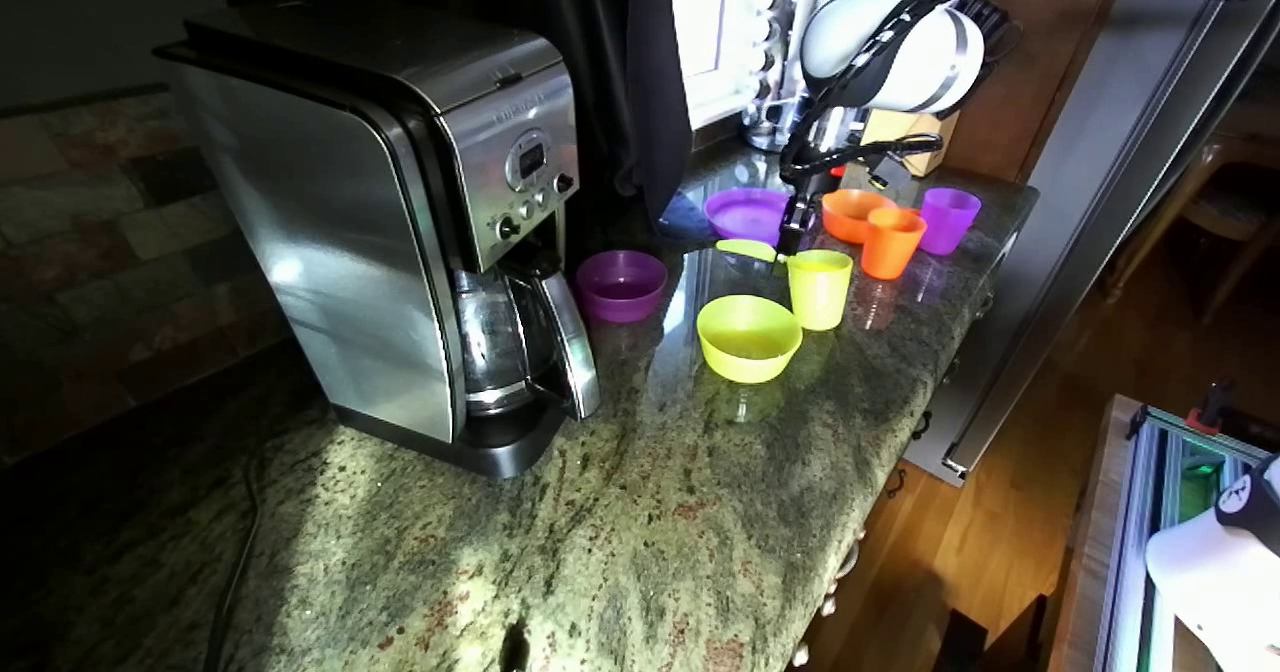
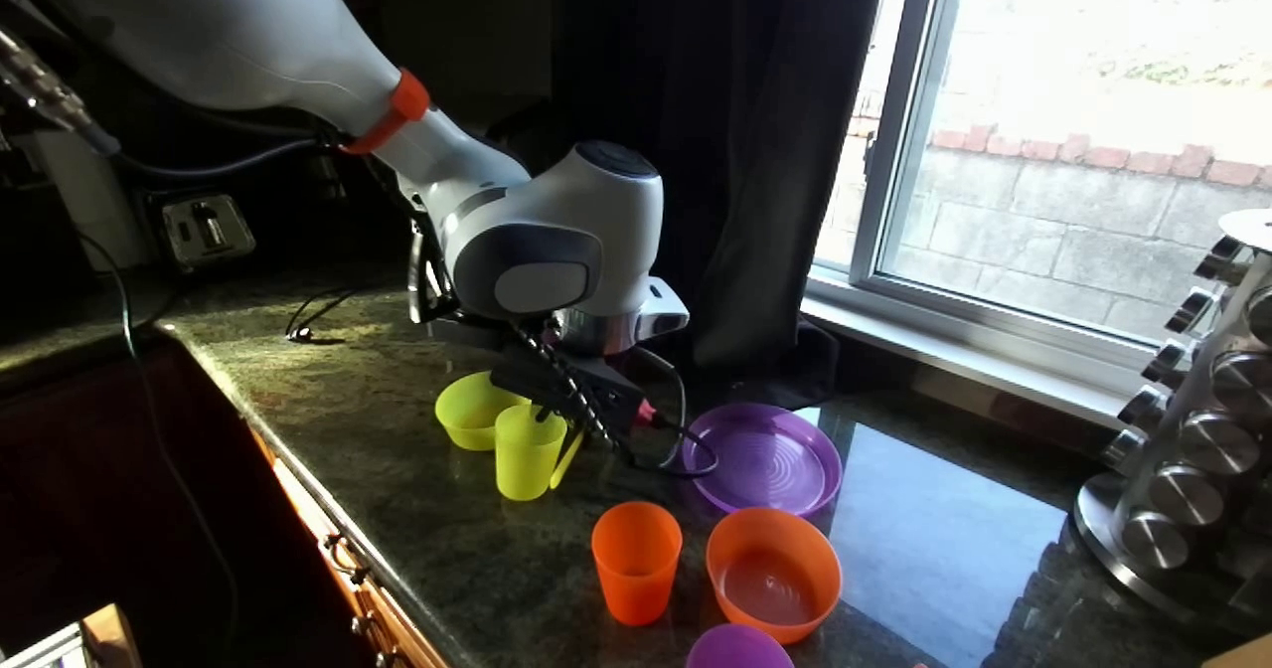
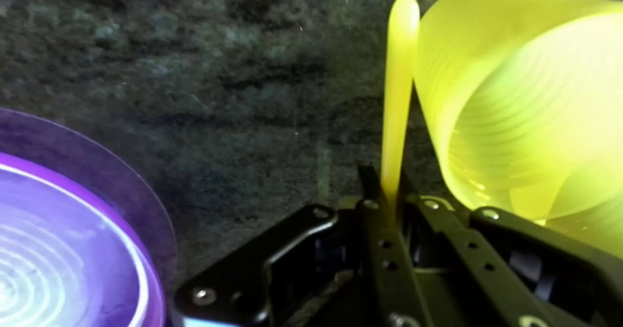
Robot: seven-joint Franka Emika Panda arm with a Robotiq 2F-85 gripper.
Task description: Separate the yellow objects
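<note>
Fingers (image 3: 384,256) are pinching the yellow utensil (image 3: 396,98), which is running right alongside the yellow cup (image 3: 525,103); I'm not seeing for sure whether those two are touching. I'd be lifting straight up, slowly, before swinging anywhere. The yellow bowl (image 1: 748,342) is sitting near that cup and the purple plate (image 3: 34,249) is sitting opposite, so sideways moves are risking bumps.

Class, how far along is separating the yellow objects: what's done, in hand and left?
Looks done: the round yellow plastic bowl and tapered yellow plastic cup stand close together, apart from the tapered orange plastic cup. In hand: the black two-finger gripper holds a slim yellow plastic utensil. Left, probably: releasing it beside them.
</note>
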